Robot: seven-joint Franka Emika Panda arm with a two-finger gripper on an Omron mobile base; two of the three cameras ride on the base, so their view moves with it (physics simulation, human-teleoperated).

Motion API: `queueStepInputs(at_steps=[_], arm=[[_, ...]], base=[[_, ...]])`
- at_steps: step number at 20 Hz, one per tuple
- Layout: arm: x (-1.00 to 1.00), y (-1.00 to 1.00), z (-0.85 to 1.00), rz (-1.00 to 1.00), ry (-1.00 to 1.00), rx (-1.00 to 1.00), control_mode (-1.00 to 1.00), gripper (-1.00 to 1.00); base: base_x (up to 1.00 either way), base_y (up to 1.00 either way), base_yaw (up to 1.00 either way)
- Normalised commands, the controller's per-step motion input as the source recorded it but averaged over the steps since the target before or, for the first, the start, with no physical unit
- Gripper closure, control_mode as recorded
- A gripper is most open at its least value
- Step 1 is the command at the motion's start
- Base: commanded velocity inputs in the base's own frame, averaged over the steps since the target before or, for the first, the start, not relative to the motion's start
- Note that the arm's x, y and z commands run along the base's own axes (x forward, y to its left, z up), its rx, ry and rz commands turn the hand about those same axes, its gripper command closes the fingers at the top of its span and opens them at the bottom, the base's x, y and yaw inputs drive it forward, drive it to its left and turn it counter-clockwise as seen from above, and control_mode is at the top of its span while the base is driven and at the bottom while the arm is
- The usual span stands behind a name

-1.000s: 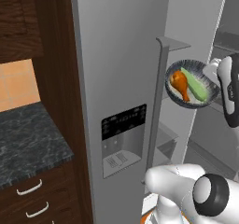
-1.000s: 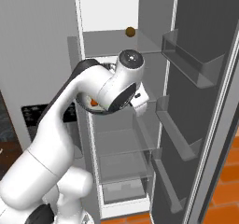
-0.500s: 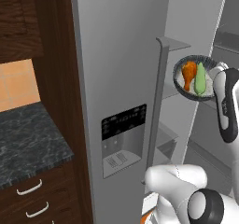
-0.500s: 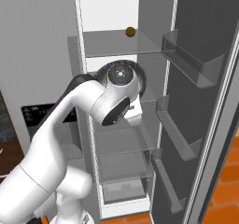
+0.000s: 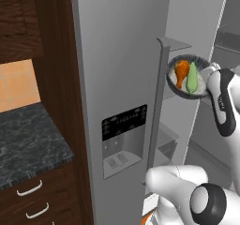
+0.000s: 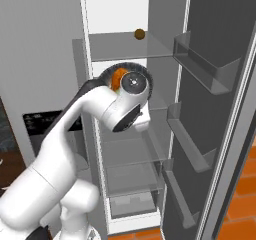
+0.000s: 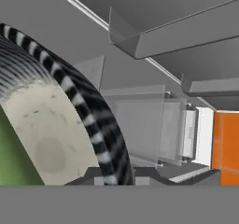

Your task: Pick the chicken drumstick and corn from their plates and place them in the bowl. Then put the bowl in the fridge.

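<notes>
My gripper (image 5: 209,72) is shut on the rim of the dark ribbed bowl (image 5: 174,89) and holds it in the air at the open fridge (image 5: 117,55). The bowl is tipped steeply, its opening facing the left base camera. Inside it lie the orange-brown chicken drumstick (image 5: 181,71) and the green-husked corn (image 5: 192,78). In the right base view the bowl's rim (image 6: 116,68) and drumstick (image 6: 118,77) peek from behind my hand, in front of the fridge's white shelves (image 6: 125,51). The hand view has the striped rim (image 7: 91,110) and the corn's husk (image 7: 9,160) close up. The plates are out of view.
The fridge's right door (image 6: 220,84) stands open with shelf bins (image 6: 200,66) on its inside. A small brown object (image 6: 139,33) sits on the top shelf. The left door carries the black dispenser panel (image 5: 124,125). A dark stone counter (image 5: 28,144) with wooden drawers lies to the left.
My hand has rolled, turning the bowl so the drumstick and corn now point up instead of slanting down to the right. The bowl stays at the fridge opening.
</notes>
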Motion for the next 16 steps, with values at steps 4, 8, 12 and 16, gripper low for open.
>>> queueStepInputs(at_steps=[4,8,12,16], arm=[[0.71,0.23,-0.43,0.04,0.0,0.18,-1.0,1.0],[0.91,0.13,-0.27,0.0,0.04,0.12,-1.0,1.0],[0.88,0.0,-0.35,0.0,0.07,0.05,-1.0,1.0],[0.51,0.0,-0.3,0.0,0.0,0.0,-1.0,1.0]], base=[[0.0,0.0,0.0],[0.0,0.0,0.0],[0.0,0.0,0.0],[0.0,0.0,0.0]])
